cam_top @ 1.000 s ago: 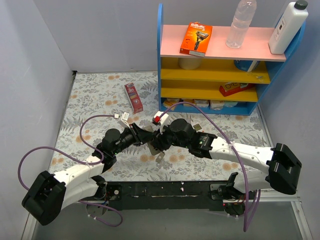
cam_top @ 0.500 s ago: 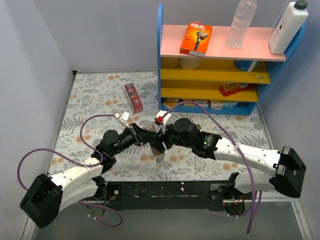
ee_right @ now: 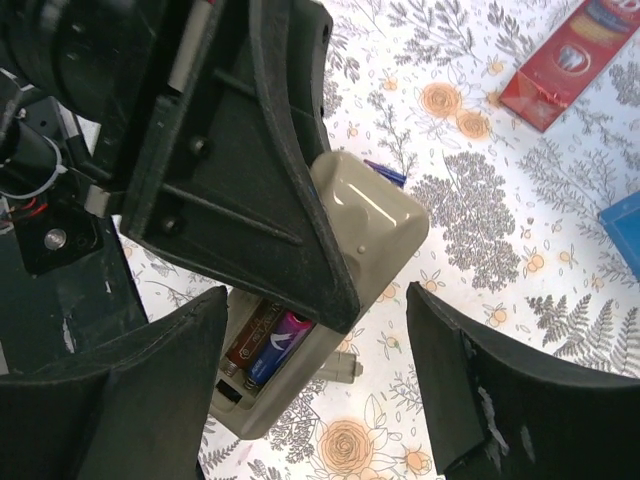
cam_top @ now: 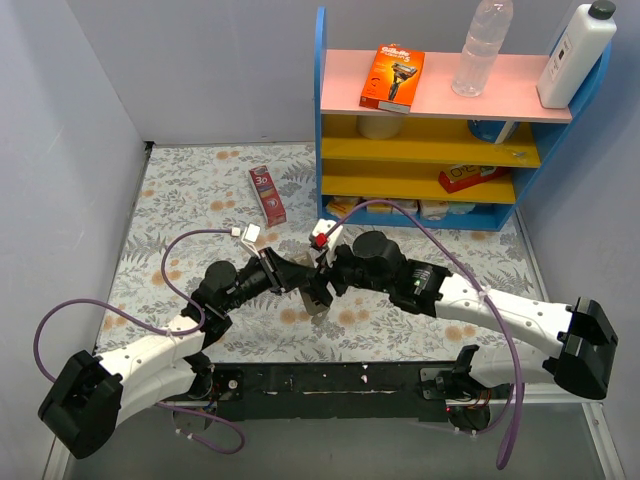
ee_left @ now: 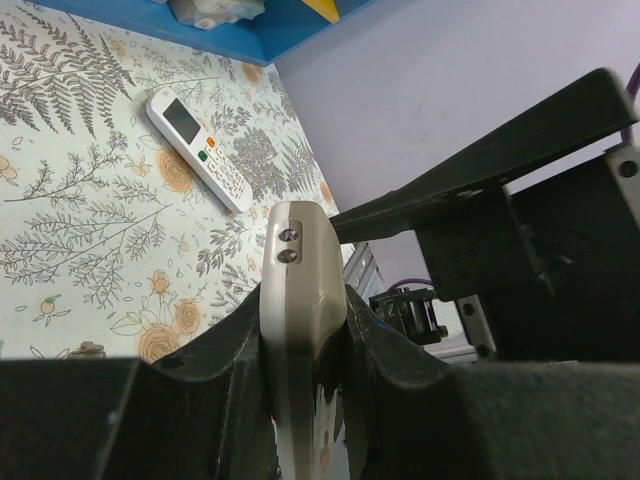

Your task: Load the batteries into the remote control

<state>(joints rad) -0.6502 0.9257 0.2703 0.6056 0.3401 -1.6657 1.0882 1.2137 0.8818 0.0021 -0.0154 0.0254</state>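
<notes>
Top external view: the two arms meet over the flowered mat (cam_top: 180,190), in front of one blue shelf unit (cam_top: 322,120). The left gripper (cam_top: 292,276) is clamped tight on one beige remote control (ee_right: 372,215), its jaws pressing the remote's front and back. The right gripper (cam_top: 324,288) stands with its jaws wide apart, one finger on each side of the remote, and has hold of nothing.

In the right wrist view the remote's battery compartment faces the camera, uncovered. Two batteries lie side by side in it: one blue-purple battery (ee_right: 287,338) and one darker, reddish battery (ee_right: 250,345). A third battery (ee_right: 386,173), blue-purple, lies loose on the mat just behind the held remote.

The left wrist view shows a second remote, a white remote (ee_left: 198,148), lying flat on the mat, well apart from the held one. One red toothpaste box (cam_top: 267,194) lies near the shelf unit.
</notes>
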